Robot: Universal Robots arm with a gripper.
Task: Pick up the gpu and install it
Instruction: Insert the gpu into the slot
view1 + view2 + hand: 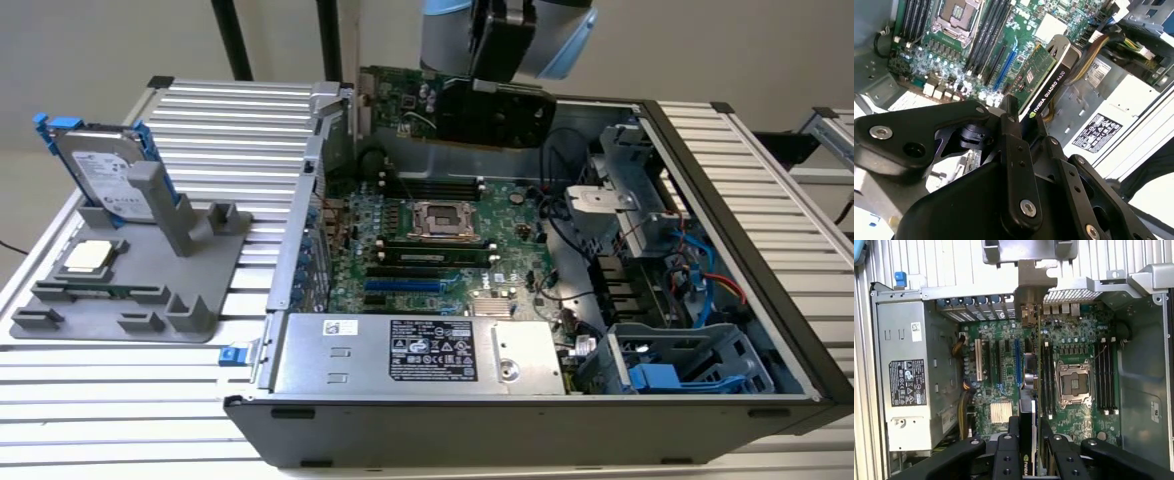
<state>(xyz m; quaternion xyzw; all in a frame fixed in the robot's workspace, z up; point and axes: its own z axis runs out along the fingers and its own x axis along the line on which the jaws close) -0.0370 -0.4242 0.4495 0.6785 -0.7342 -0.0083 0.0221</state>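
Hardware, counted: one hard drive (104, 170) and one CPU chip (88, 256) on one grey fixture (127, 300) at the ribbed tabletop's (240, 110) edge on the exterior view's left. One open computer case (534, 430) stands beside it, with a pale wall behind. One gripper (497, 80) clamps the single gpu (400, 105) edgewise over the case's far side, its bracket pointing to that view's left.

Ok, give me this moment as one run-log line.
gripper: shut on gpu | gpu: held over motherboard of open computer case | install: not yet done
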